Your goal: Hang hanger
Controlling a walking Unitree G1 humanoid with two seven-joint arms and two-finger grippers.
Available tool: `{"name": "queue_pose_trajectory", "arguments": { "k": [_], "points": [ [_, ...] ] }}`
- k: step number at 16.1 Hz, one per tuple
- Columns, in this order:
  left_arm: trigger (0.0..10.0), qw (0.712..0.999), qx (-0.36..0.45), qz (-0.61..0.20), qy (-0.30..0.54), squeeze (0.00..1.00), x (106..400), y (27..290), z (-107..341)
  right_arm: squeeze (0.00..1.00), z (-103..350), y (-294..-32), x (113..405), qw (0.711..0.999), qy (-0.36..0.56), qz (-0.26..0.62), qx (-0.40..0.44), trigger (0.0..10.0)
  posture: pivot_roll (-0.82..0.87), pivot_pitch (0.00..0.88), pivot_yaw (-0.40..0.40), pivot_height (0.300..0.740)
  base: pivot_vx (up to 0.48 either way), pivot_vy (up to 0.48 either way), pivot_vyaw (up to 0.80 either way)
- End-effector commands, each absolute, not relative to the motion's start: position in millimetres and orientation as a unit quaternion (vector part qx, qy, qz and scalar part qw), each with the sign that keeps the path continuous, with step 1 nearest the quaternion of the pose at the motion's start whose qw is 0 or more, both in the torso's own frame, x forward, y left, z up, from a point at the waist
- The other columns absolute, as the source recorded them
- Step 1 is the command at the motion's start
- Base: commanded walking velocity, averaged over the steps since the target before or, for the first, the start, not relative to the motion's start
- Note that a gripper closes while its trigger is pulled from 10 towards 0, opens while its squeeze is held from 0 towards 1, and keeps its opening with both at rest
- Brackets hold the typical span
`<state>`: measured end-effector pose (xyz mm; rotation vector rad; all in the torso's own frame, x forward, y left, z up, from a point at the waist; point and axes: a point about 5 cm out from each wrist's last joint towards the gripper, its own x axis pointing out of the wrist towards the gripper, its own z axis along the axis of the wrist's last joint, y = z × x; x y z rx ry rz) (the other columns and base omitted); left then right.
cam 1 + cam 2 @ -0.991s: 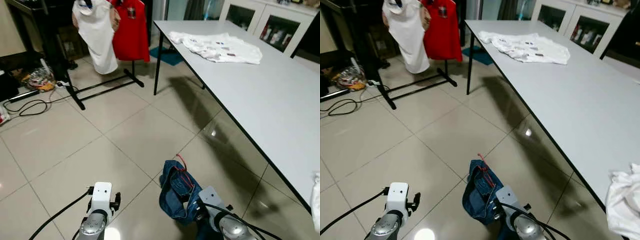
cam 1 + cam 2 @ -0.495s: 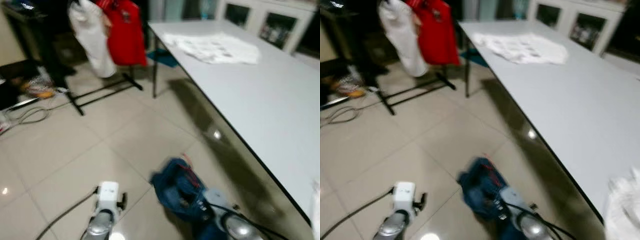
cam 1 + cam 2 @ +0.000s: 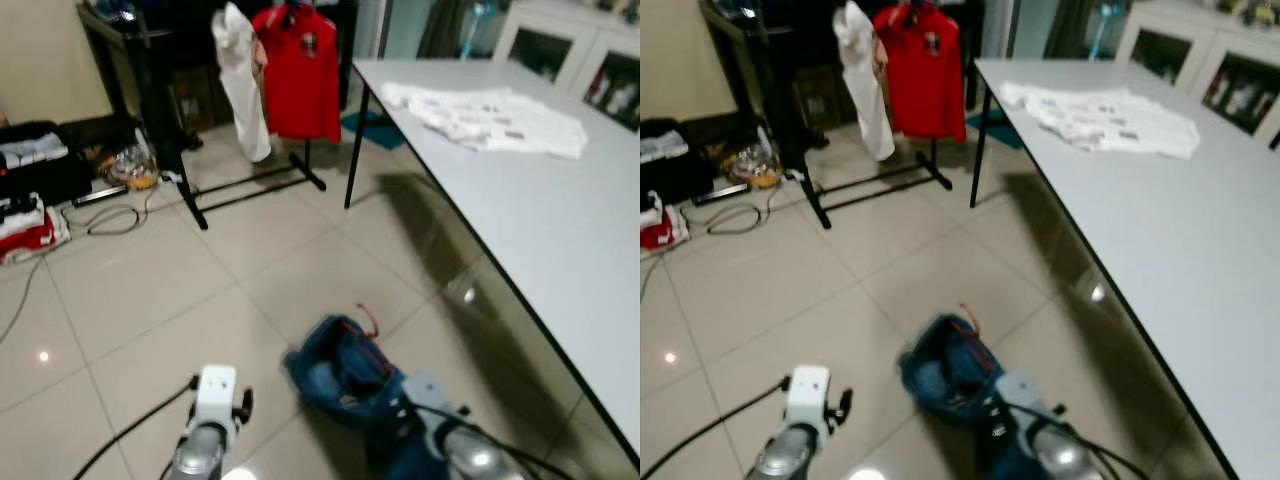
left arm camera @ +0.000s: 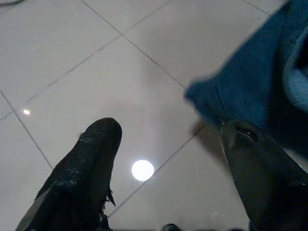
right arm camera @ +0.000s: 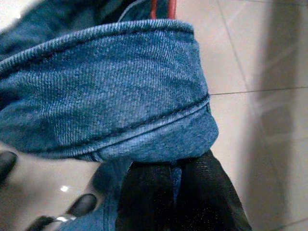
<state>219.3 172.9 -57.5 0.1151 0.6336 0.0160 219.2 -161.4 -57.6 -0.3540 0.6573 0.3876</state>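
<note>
Our right gripper [image 5: 180, 192] is pinched tight on a bunched pair of jeans [image 3: 345, 375], held low over the floor tiles [image 3: 150, 300]. A red hanger [image 3: 368, 322] pokes from the denim's top edge, though blur keeps us from tracing it fully. Our left gripper [image 4: 168, 168] hangs beside it, fingers [image 4: 84, 163] spread wide and holding nothing. Ahead stands the clothes rack [image 3: 200, 180] with a red shirt [image 3: 298, 75], near the far corner of the table [image 3: 560, 230].
</note>
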Motion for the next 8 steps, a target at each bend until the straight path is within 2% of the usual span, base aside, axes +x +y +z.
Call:
{"name": "queue_pose_trajectory", "arguments": {
  "k": [1,3,5,8],
  "points": [
    [10.0,0.948,0.067,0.017,0.310,0.00,220.8,184.4,-55.5,0.00,-54.2,-151.2,224.8,0.916,0.304,0.197,-0.173,10.0,0.06,0.065,-0.045,0.740,0.334,0.000,0.00],
    [10.0,0.948,0.068,0.017,0.310,0.00,221.1,184.6,-55.4,0.00,-54.6,-150.4,224.4,0.914,0.304,0.199,-0.178,10.0,0.06,0.065,-0.045,0.740,0.339,0.000,0.78],
    [10.0,0.948,0.069,0.016,0.310,0.00,221.3,184.8,-55.2,0.00,-54.2,-150.4,225.8,0.922,0.308,0.182,-0.150,10.0,0.07,0.064,-0.042,0.740,0.337,0.000,0.00],
    [10.0,0.948,0.070,0.016,0.310,0.00,221.9,185.5,-54.8,0.00,-53.4,-150.5,226.7,0.922,0.305,0.182,-0.153,10.0,0.07,0.062,-0.041,0.740,0.338,0.000,0.00]
  ]
}}
